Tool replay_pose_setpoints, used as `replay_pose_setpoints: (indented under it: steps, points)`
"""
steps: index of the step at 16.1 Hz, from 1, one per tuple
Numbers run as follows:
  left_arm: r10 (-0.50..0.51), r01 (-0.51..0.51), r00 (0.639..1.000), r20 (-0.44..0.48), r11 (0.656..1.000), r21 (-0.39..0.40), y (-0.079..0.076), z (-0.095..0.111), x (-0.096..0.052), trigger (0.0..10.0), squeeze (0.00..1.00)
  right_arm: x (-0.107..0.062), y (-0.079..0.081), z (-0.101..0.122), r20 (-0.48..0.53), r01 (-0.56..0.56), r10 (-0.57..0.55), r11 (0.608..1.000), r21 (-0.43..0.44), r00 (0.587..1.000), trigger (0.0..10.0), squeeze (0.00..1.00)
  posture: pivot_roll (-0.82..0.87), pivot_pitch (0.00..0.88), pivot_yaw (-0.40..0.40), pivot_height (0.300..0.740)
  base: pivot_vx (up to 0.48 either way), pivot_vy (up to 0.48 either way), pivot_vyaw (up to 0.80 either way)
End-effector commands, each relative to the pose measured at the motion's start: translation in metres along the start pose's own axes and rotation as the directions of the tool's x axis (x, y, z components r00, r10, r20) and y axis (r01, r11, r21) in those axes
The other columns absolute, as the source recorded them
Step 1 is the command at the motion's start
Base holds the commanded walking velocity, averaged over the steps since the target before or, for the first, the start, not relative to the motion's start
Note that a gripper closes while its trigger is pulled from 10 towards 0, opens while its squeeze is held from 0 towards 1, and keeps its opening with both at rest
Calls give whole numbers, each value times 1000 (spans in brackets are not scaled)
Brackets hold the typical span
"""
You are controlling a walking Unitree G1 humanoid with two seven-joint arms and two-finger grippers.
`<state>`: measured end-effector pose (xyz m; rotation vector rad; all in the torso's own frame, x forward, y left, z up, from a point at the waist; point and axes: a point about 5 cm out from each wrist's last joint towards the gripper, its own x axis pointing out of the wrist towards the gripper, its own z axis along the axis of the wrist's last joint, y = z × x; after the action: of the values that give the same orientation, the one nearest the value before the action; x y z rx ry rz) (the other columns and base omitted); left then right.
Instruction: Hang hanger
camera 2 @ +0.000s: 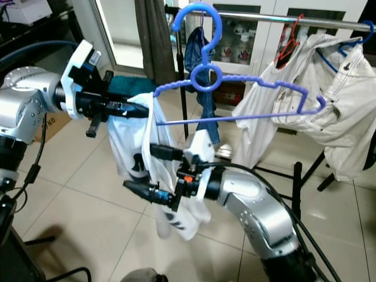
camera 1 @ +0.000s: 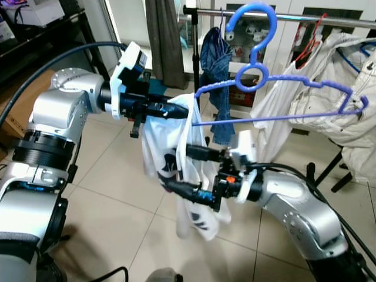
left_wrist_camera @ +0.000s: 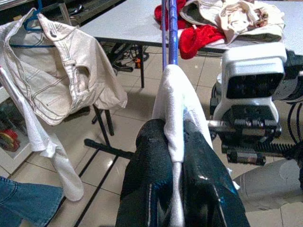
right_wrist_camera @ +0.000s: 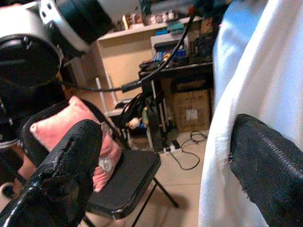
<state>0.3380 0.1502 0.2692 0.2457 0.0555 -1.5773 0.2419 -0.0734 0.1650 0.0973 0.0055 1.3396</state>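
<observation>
Right, you've got the metal clothes rail (camera 1: 329,20) running across the back, with a cream jacket (camera 1: 346,117) and a pair of blue jeans (camera 1: 218,70) hanging on it already. In front of it, held up in the air and just short of the rail, is the blue plastic hanger (camera 1: 276,88), its hook pointing up, with a white printed t-shirt (camera 1: 188,176) draped off its near end. Your left gripper (camera 1: 176,110) has its jaws pinched tight on that shirt-covered end of the hanger; the left wrist view shows the cloth squeezed between the fingers (left_wrist_camera: 151,179). Your right gripper (camera 1: 197,170) sits lower with its jaws wide apart, the shirt hanging between them, gripping nothing. Watch it: you're holding one end only, so the hanger may tilt or twist, and the hook could miss the rail. The shirt could slide off too, I'd say, if you swing quickly.
</observation>
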Motion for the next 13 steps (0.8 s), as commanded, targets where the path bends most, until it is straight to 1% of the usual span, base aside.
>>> replay_pose_setpoints:
  steps: [1, 5, 6, 7, 8, 9, 10, 11, 12, 13]
  points:
    - [4, -5, 1000, 16, 998, 69, 2, 20, -3, 0, 0, 3, 3, -2, -14, -42, 41, 999, -13, 999, 10000, 0, 176, 34, 115, 740, 0, 0, 0]
    - [29, -31, 999, 24, 996, 83, 4, 24, -7, 0, 0, 2, 7, -15, -75, -70, 69, 998, -10, 995, 10000, 0, 175, 29, 115, 740, 0, 0, 0]
    - [39, -42, 999, 34, 995, 87, 5, 26, -8, 0, 0, 0, 5, -23, -117, -57, 54, 998, -21, 992, 10000, 0, 174, 28, 115, 740, 0, 0, 0]
    - [43, -46, 998, 35, 995, 91, 6, 27, -8, 0, 0, 0, 4, -25, -138, -56, 51, 998, -28, 989, 10000, 0, 174, 26, 113, 740, 0, 0, 0]
    - [56, -60, 998, 42, 993, 98, 7, 29, -9, 0, 0, -3, 3, -35, -187, -57, 50, 998, -31, 981, 10000, 0, 176, 25, 112, 740, 0, 0, 0]
    - [65, -69, 997, 47, 992, 102, 8, 31, -11, 0, 0, -6, 2, -43, -216, -57, 52, 998, -16, 975, 10000, 0, 180, 24, 111, 740, 0, 0, 0]
    - [68, -73, 997, 47, 992, 105, 9, 32, -12, 0, 0, -7, 2, -46, -227, -59, 55, 998, -11, 972, 10000, 0, 180, 24, 111, 740, 0, 0, 0]
    - [81, -86, 996, 48, 990, 111, 10, 33, -14, 0, 0, -11, 1, -55, -275, -67, 61, 998, -12, 959, 9059, 0, 183, 23, 110, 740, 0, 0, 0]
    - [86, -91, 995, 48, 989, 114, 10, 34, -15, 0, 0, -13, 0, -58, -292, -71, 64, 997, -13, 954, 9059, 0, 183, 23, 110, 740, 0, 0, 0]
    - [98, -103, 994, 46, 988, 117, 11, 34, -18, 0, 0, -18, 0, -64, -319, -71, 66, 997, -4, 945, 0, 0, 185, 20, 111, 740, 0, 0, 0]
